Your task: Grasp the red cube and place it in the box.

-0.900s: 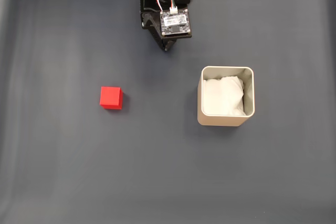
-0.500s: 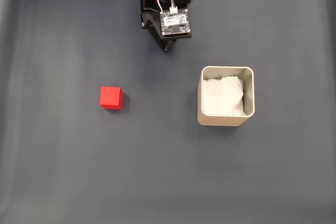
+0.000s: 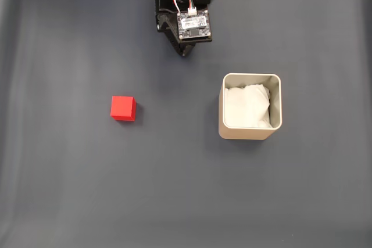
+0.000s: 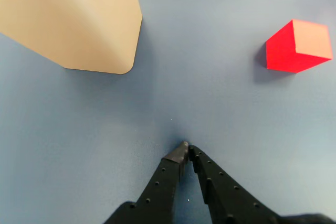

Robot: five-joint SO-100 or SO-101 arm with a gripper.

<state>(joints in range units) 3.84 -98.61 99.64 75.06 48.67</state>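
Cube (image 4: 296, 45) right of closed tool (image 4: 186, 147).

Matt dark cloth covers the table (image 3: 70, 190); the red cube (image 3: 123, 108) looks smooth matt plastic, the box (image 3: 279, 108) smooth beige, lined with crumpled white paper (image 3: 247, 108)

in the fixed view the dark mat (image 3: 87, 201) lies bare on all sides of the red cube (image 3: 123, 108), so it can be reached from any direction. the box (image 3: 222, 121) stands well apart to the cube's right, with a wide open strip of mat between them, and its top is open over the white paper lining (image 3: 247, 107). in the wrist view the gripper (image 4: 186, 147), its fingertips together, has bare surface ahead, the box to the upper left and the cube to the upper right.
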